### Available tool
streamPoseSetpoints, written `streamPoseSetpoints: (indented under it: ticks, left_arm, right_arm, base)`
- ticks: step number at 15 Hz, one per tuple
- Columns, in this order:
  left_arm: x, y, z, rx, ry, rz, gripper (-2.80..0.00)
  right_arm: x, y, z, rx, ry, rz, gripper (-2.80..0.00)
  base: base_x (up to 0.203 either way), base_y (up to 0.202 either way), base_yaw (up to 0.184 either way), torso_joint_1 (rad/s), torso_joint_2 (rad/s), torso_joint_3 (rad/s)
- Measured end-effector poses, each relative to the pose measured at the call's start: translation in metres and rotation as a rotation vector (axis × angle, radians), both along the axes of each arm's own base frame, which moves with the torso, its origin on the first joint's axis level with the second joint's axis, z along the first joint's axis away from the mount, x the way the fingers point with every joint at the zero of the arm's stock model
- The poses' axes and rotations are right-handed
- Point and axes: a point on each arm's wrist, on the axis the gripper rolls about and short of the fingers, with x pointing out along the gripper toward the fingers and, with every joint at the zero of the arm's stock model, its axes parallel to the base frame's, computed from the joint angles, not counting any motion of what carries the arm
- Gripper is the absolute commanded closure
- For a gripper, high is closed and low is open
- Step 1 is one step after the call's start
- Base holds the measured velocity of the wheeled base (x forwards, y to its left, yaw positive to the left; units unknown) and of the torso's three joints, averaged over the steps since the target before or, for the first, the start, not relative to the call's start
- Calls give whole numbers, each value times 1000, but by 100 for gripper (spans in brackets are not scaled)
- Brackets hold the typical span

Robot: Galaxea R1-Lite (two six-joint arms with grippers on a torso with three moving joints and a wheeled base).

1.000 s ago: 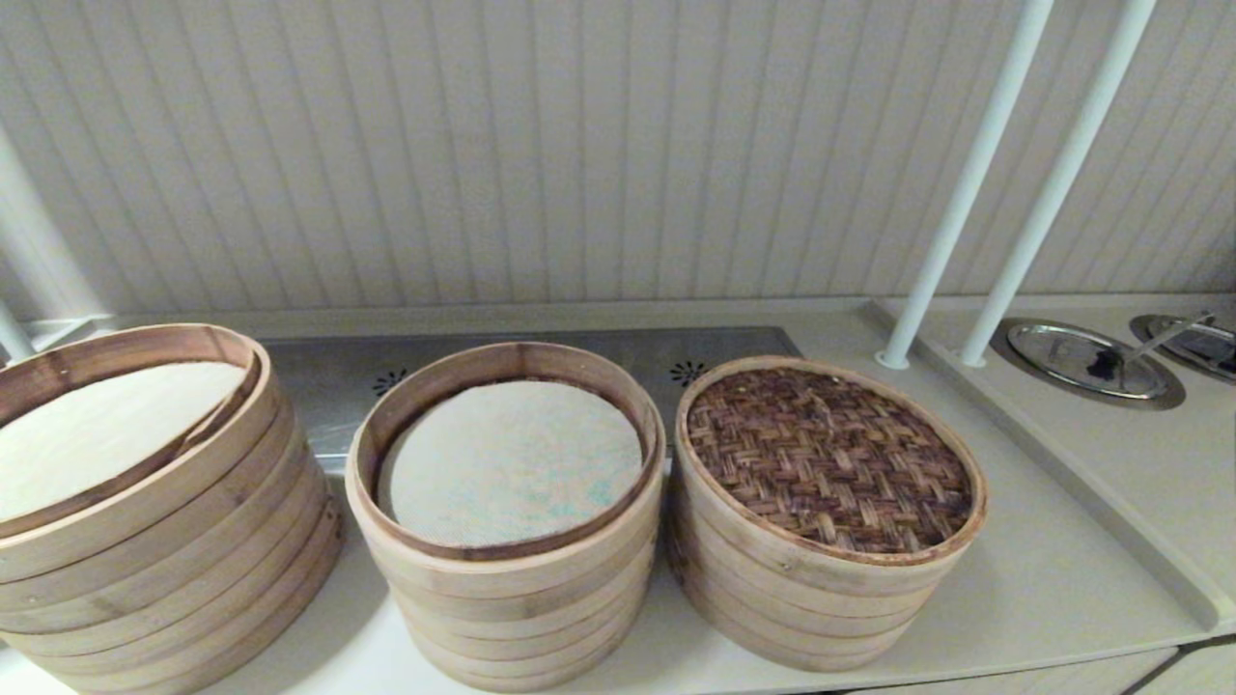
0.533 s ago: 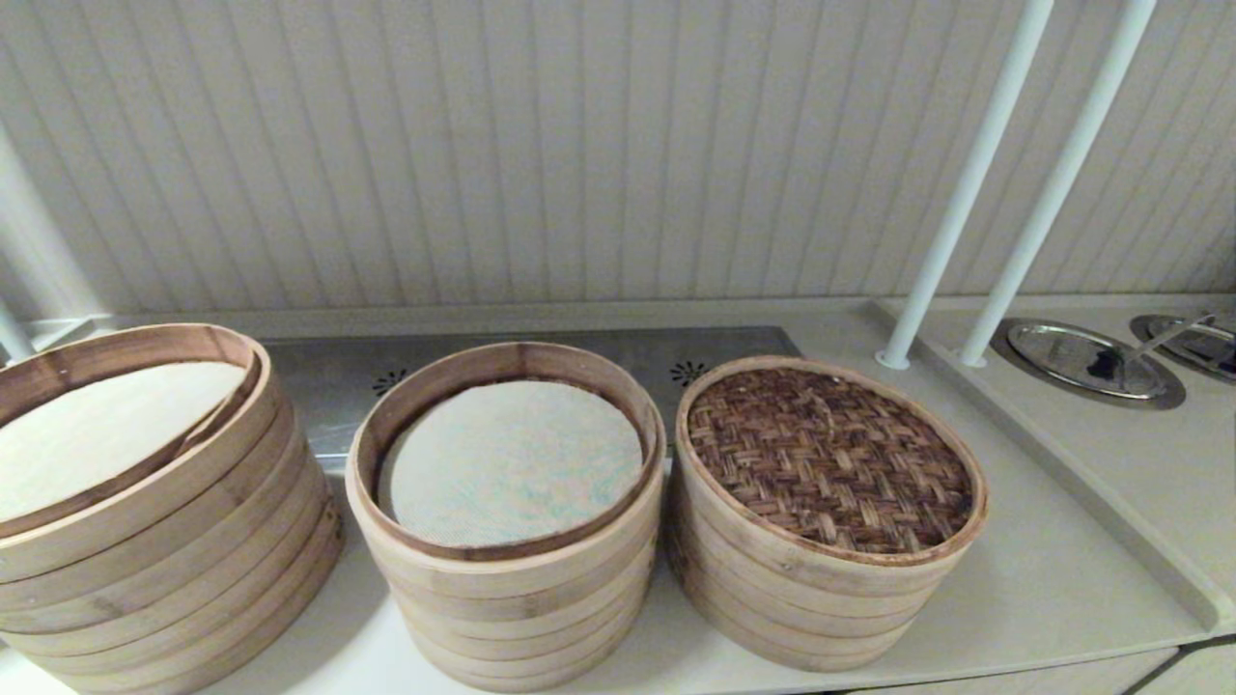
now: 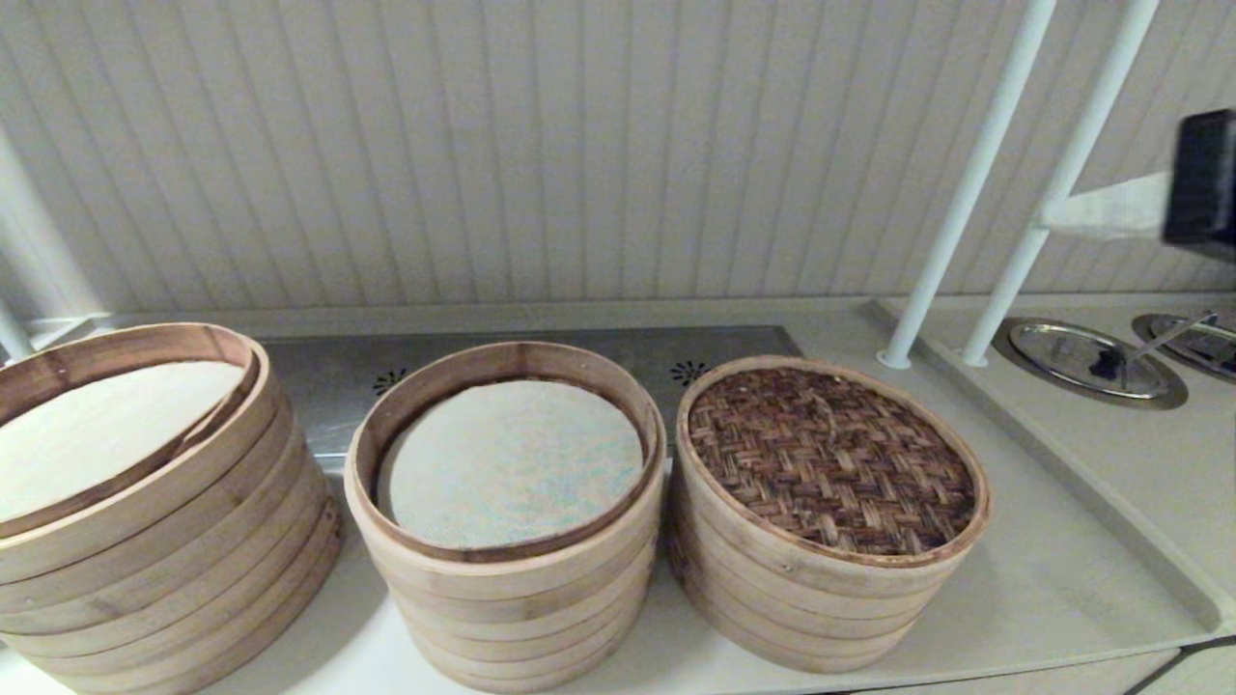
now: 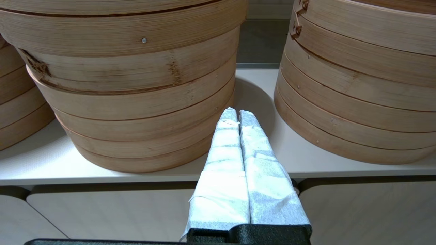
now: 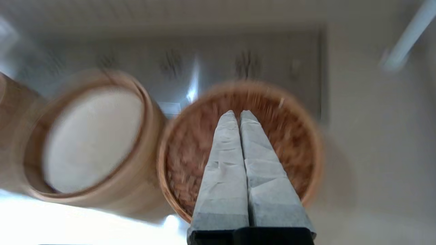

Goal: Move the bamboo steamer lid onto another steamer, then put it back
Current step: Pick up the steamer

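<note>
The bamboo steamer lid (image 3: 830, 458), with its dark woven top and pale rim, lies on the right stack of rings. The other steamer (image 3: 512, 589), uncovered, stands in the middle with a white flecked liner. My right gripper (image 3: 1051, 216) comes in high at the upper right, shut and empty, well above the counter. In the right wrist view its wrapped fingers (image 5: 238, 114) hover over the lid (image 5: 289, 136), with the middle steamer (image 5: 150, 136) beside it. My left gripper (image 4: 237, 114) is shut and parked low before the counter edge, facing the gap between the middle steamer (image 4: 136, 85) and the left stack.
A wider stack with a plain cream liner (image 3: 145, 541) stands at the left. Two white poles (image 3: 956, 193) rise behind the right stack. Steel lids (image 3: 1091, 362) sit in a raised ledge at the far right. A steel panel (image 3: 319, 372) runs behind the steamers.
My right gripper has come into the head view at the upper right, where it did not show before. The steamers and the lid have not moved.
</note>
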Motion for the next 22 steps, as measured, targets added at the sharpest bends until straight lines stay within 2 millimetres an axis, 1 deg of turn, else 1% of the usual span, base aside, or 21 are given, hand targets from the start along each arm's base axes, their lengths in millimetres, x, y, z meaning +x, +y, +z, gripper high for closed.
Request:
streamPoseSetpoints:
  ticks: [1,3,5,6,7,9,16,20,22]
  left_arm:
    - [0,0,0,0,0,0,0]
    - [0,0,0,0,0,0,0]
    - [0,0,0,-1,0,0,0]
    - [0,0,0,-1,0,0,0]
    - [0,0,0,-1,0,0,0]
    - [0,0,0,-1,0,0,0]
    - [0,0,0,-1,0,-1,0]
    - [0,0,0,-1,0,-1,0]
    - [0,0,0,-1,0,-1,0]
  right_arm:
    - [18,14,-10,-42,68,-9,0]
    - [47,34,-30,-128,157,-27,0]
    - [70,48,-53,-194,236,-21,0]
    - [78,53,-65,-219,274,-16,-186]
    - [82,55,-73,-239,297,-9,-280]
    - [88,58,-88,-267,341,-2,-280]
    - [99,64,-119,-312,438,8,-280]
    - [114,70,-129,-304,411,8,-280]
    - [117,72,-133,-309,419,8,-280]
  base:
    - [0,0,0,0,0,0]
    - [0,0,0,0,0,0]
    - [0,0,0,0,0,0]
    - [0,0,0,0,0,0]
    - [0,0,0,0,0,0]
    - [0,0,0,0,0,0]
    - [0,0,0,0,0,0]
    - [0,0,0,0,0,0]
    - [0,0,0,0,0,0]
